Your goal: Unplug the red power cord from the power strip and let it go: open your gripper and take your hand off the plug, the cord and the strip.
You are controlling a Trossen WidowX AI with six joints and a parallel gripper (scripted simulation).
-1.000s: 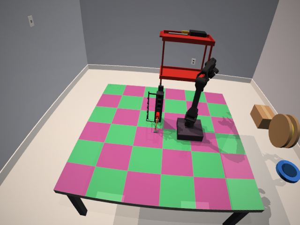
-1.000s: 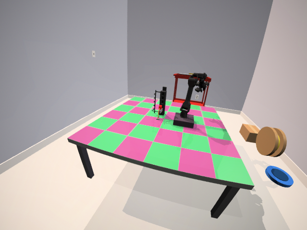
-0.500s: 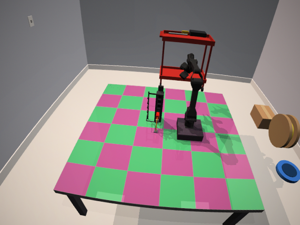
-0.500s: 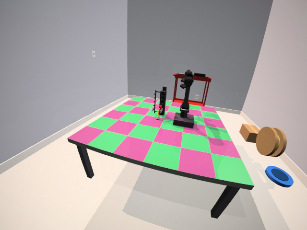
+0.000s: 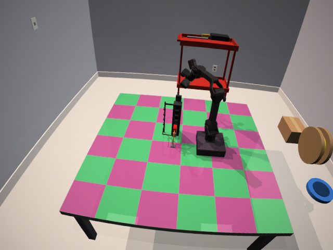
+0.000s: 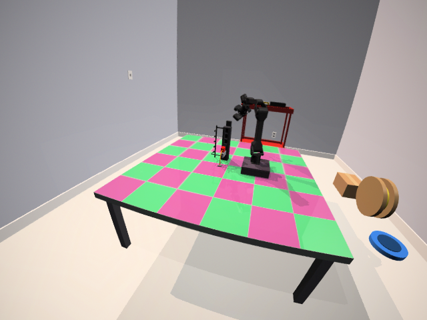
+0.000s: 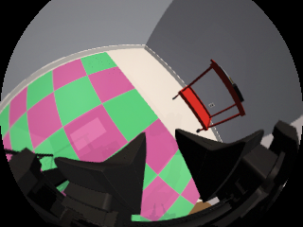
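Note:
The black power strip (image 5: pixel 177 103) (image 6: pixel 227 129) stands upright left of the arm's base. The red plug (image 5: pixel 175 126) (image 6: pixel 223 149) is at the strip's lower part; I cannot tell how deep it sits. Its thin cord, which looks orange (image 5: pixel 173 138) (image 6: pixel 220 160), runs down to the table. My gripper (image 5: pixel 183 77) (image 6: pixel 235 112) (image 7: pixel 160 134) is partly open, with a gap between its fingertips and nothing in it. It hangs in the air above the strip's top, well away from the plug and the cord. The plug does not show in the wrist view.
A thin black rack (image 5: pixel 164 116) (image 6: pixel 215 141) stands just left of the strip. The checkered table (image 5: pixel 161 176) (image 6: pixel 227 213) (image 7: pixel 95 130) carries the arm's dark base (image 5: pixel 210 148) (image 6: pixel 255 170). A red cart (image 5: pixel 208 42) (image 6: pixel 243 127) (image 7: pixel 196 108) stands behind the table.

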